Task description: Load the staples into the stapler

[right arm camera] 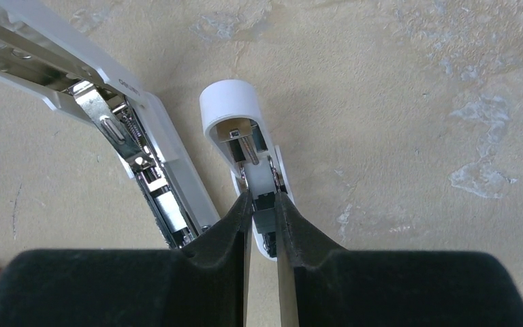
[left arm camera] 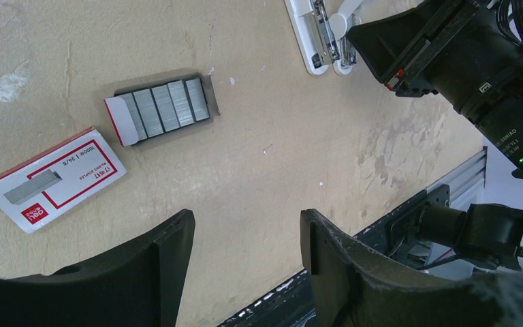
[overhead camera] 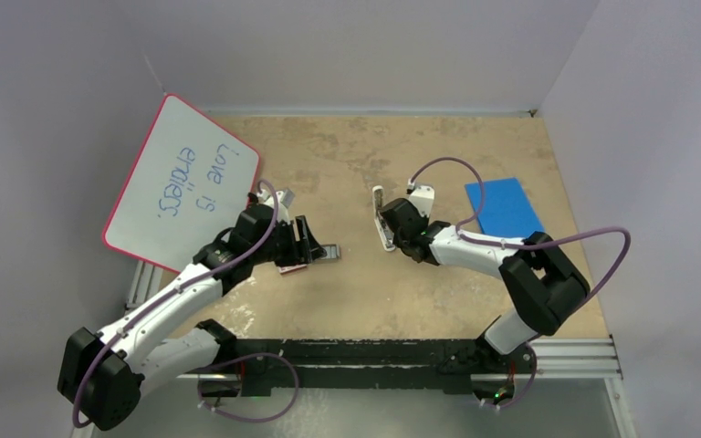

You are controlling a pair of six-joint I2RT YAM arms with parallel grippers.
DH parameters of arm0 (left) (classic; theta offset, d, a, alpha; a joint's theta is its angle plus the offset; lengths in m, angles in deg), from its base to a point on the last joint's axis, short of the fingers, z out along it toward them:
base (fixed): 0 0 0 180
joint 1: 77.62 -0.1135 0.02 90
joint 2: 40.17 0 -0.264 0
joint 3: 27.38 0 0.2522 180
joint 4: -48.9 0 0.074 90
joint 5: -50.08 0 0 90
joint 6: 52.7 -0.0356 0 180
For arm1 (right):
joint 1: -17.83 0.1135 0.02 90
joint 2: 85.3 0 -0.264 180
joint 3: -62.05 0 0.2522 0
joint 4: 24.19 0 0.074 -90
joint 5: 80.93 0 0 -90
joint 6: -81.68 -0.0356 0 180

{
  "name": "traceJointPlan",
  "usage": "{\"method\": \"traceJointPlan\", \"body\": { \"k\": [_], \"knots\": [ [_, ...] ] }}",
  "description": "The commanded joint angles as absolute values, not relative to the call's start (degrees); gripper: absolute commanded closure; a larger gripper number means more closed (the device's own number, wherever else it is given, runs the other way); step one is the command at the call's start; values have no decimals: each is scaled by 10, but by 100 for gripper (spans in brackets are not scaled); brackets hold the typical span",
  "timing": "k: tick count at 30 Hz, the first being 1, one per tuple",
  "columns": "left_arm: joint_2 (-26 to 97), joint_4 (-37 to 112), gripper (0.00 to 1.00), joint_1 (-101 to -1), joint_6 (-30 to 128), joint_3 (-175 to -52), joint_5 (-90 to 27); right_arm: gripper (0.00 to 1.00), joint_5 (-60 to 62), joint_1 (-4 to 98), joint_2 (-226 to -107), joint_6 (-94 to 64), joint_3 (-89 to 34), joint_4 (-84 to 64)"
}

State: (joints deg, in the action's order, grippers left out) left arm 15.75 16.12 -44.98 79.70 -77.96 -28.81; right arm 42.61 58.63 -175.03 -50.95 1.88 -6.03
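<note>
The staples, a grey ribbed block in an open cardboard tray, lie on the table ahead of my left gripper, which hovers open and empty. In the top view the staples sit just right of that gripper. The stapler lies opened, its metal channel showing, left of my right gripper. That gripper is shut on a stubby white piece beside the stapler. My fingers hide whether the two pieces join.
A red-and-white staple box lies left of the staples. A whiteboard with writing leans at the back left. A blue pad lies at the right. The black base rail runs along the near table edge.
</note>
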Motion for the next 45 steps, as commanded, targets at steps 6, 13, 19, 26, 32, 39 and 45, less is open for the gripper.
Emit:
{"method": "traceJointPlan", "body": {
  "k": [6,13,19,26,32,39,45],
  "knots": [
    [142,164,42,-453,798,-788,-297,81,442,584,-1720,-506,-6,-64],
    [142,164,42,-452,798,-788,-296,81,448,583,-1735,-511,-9,-54],
    [141,163,42,-452,798,-787,-298,81,450,579,-1736,-524,-6,-50],
    [143,164,42,-452,798,-787,-298,81,452,574,-1735,-524,-7,-49],
    [144,165,42,-453,798,-788,-296,82,443,571,-1742,-518,-4,-54],
    [144,166,42,-452,798,-788,-296,82,433,571,-1752,-510,-2,-63],
    [146,166,42,-452,798,-788,-296,82,426,572,-1756,-507,0,-67]
  ]
}}
